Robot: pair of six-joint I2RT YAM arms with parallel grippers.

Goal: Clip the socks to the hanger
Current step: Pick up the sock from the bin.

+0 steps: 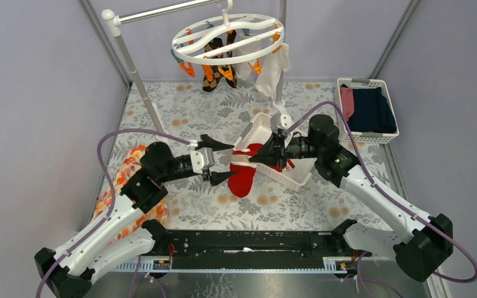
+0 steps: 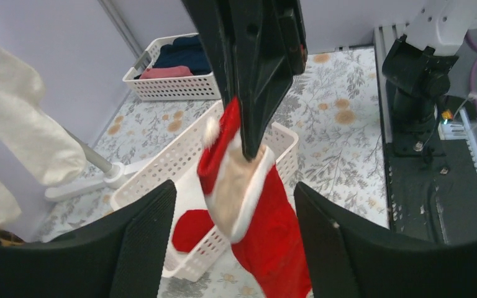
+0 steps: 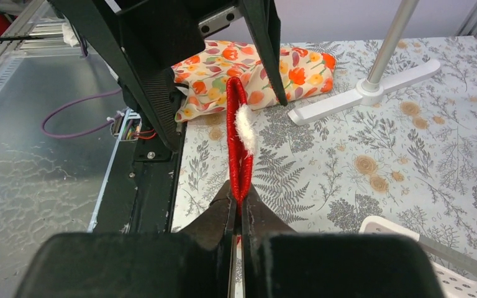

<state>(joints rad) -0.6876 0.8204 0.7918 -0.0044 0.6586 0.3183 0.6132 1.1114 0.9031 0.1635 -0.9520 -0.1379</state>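
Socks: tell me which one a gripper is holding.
The red sock with the white cuff, pinched by the right gripper. The argyle socks and the whitish sock hang from the hanger; a second red sock lies in the basket.

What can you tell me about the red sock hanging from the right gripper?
The red sock looks like soft, fleecy fabric, with a white cuff gaping open on a pale lining and a small white pompom at its rim. The right gripper is shut on the cuff edge, so the sock hangs toe-down beside the tilted white slatted basket. The open left gripper has a finger on either side of it, not touching. I cannot tell whether its toe reaches the table.
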